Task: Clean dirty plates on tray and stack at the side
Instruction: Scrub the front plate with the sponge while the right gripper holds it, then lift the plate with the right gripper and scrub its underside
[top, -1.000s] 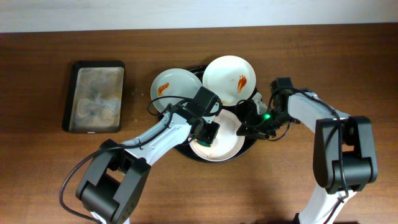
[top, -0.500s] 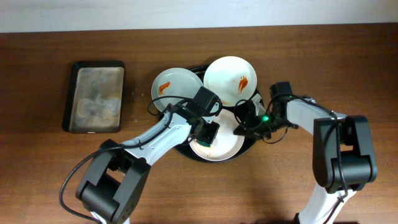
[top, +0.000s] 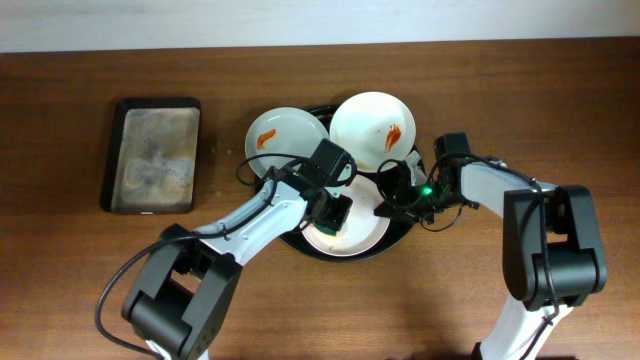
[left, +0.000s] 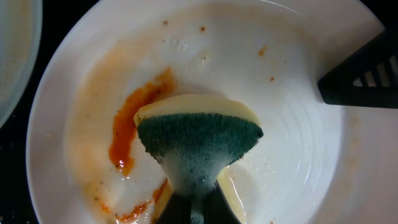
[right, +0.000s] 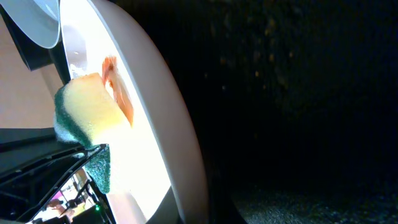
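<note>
Mid-counter: my left pincer (left: 196, 210) clamped on soft sponge (left: 198, 146), pressed against sauce-smeared plate (left: 292, 162). Plate stiff, wet-slick, breakable; I'd grip rim. On rim, right pincer (top: 396, 200): closed.

Brown wooden table (top: 560, 90), even light
</note>
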